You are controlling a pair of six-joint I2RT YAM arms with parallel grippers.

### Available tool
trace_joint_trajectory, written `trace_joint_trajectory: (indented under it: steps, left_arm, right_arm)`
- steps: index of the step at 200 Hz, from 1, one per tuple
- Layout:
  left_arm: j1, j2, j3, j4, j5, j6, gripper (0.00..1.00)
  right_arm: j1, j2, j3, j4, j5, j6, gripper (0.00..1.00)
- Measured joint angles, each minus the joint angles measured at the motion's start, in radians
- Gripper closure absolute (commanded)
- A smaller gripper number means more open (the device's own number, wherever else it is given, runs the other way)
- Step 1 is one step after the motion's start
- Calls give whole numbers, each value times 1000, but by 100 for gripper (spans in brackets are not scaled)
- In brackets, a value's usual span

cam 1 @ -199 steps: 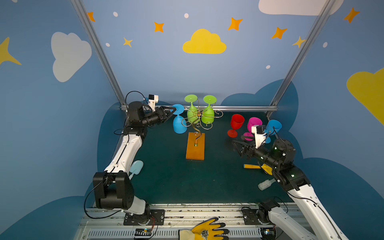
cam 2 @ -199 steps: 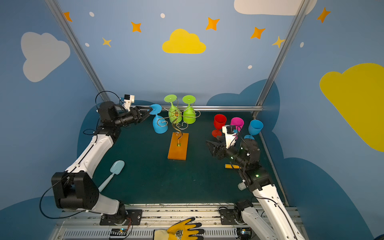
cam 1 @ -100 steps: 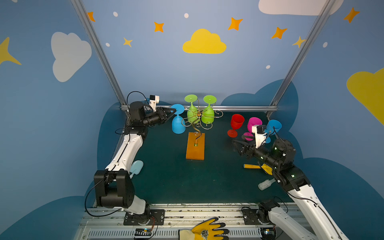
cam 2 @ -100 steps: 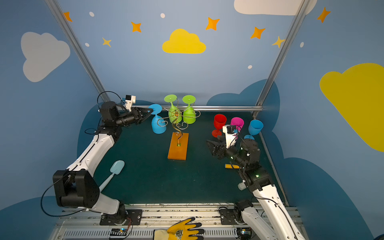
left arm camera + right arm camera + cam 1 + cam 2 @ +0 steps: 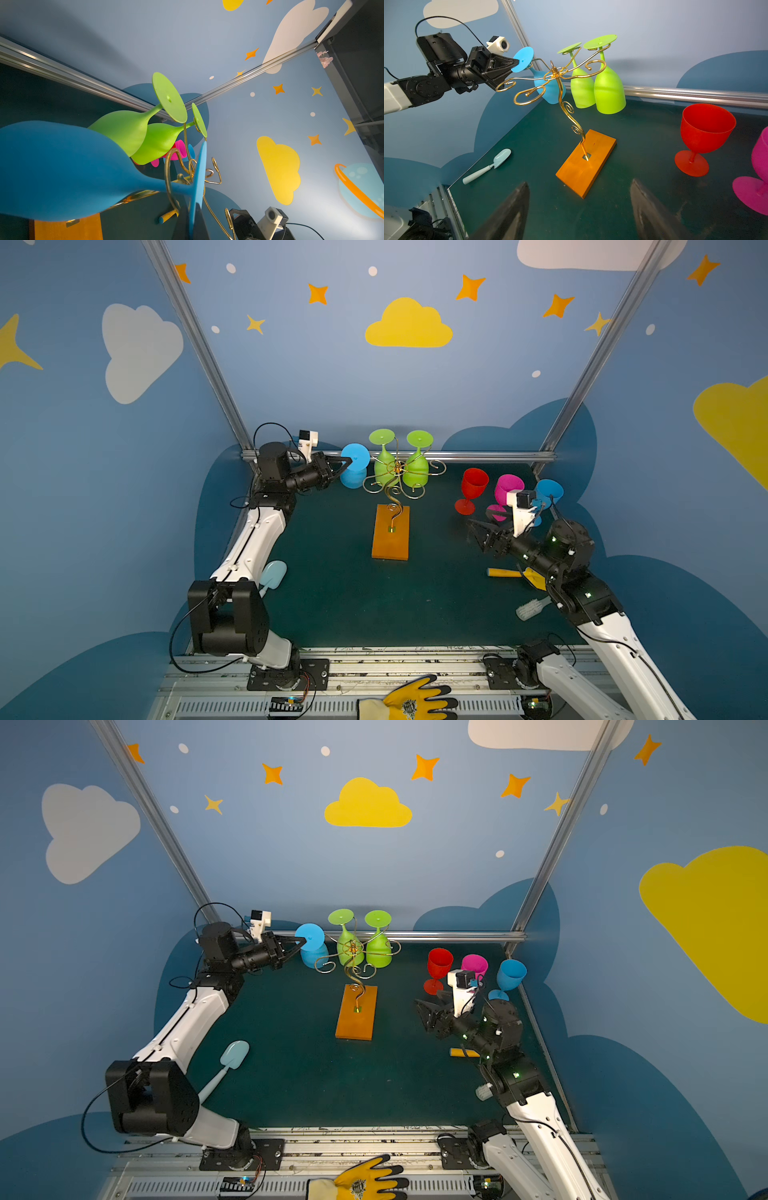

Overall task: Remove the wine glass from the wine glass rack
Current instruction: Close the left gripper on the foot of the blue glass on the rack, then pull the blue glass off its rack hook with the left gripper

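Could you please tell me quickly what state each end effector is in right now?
Left end effector: closed on the foot of the blue wine glass.
Right end effector: open, holding nothing.

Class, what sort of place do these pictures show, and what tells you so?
Probably a robot test booth, not a home: a left arm and right arm bolted to a metal rail, aluminium frame posts, cartoon-cloud walls.
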Motion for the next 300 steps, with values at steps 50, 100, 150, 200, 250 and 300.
trace_joint_trajectory:
  steps: [50, 100, 150, 200, 250, 300]
  left_arm:
    - [6, -3, 0, 60, 7, -77, 97]
    - [4, -3, 4, 71, 3, -104, 97]
    - [-25, 40, 62, 84, -2, -115, 97]
    - [-53, 82, 81, 90, -8, -114, 97]
    - [-61, 80, 81, 81, 5, -89, 97]
    - [-60, 13, 37, 32, 16, -38, 97]
  right_arm:
    - [0, -1, 0, 0, 6, 3, 24]
    - [0, -5, 0, 0, 5, 6, 24]
    - [0, -16, 0, 0, 6, 7, 24]
    - [0, -21, 0, 0, 6, 7, 24]
    - [0, -22, 0, -1, 9, 7, 24]
    - [0, -21, 11, -3, 9, 7, 24]
